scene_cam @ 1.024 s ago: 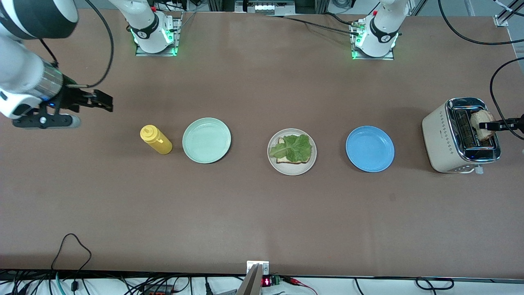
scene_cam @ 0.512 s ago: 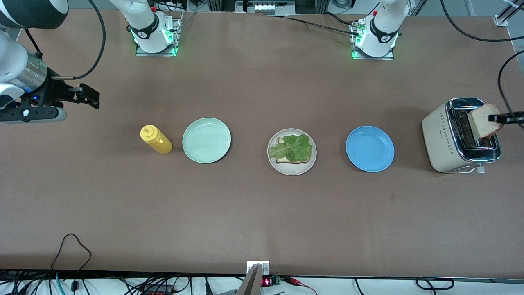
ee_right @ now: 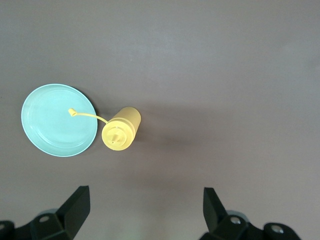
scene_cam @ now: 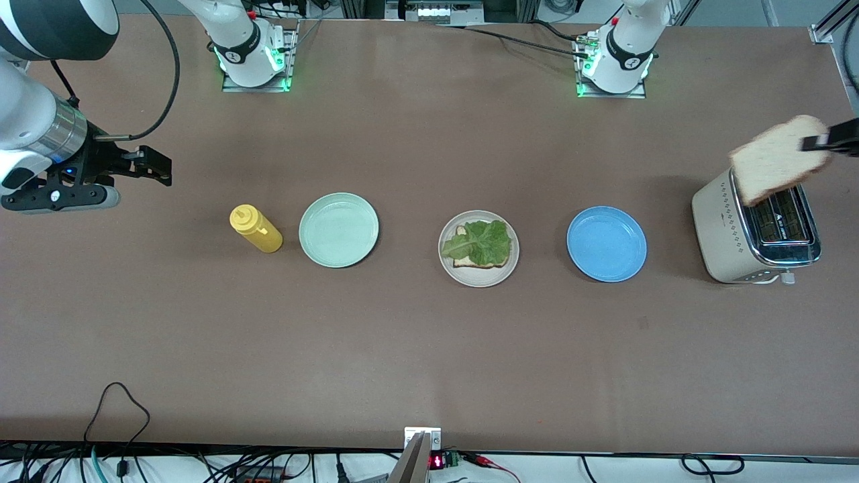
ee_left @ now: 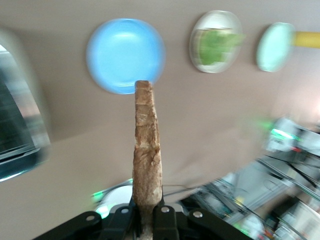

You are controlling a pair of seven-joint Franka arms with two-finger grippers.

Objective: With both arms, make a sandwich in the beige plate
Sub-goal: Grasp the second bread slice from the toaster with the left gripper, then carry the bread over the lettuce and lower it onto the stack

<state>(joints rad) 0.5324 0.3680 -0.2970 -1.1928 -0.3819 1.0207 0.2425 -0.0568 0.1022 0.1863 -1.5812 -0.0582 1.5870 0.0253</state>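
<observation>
Tabletop's beige plate holds bread and lettuce; left jaws clamp toast, right jaws gape.

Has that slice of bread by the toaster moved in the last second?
Yes. The bread slice, held by the left gripper, has risen out of the toaster slot.

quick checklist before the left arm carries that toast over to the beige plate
1. Toast slice gripped: ok, left gripper shut on its edge.
2. Slice out of the toaster: ok, held above the slots.
3. Beige plate ready: ok, bottom bread with lettuce on top.
4. Path over the blue plate: ok, nothing stands on it.
5. Right gripper out of the way: ok, open over the table at its own end, past the mustard bottle.
6. Grip firm enough for the trip: cannot tell.
</observation>
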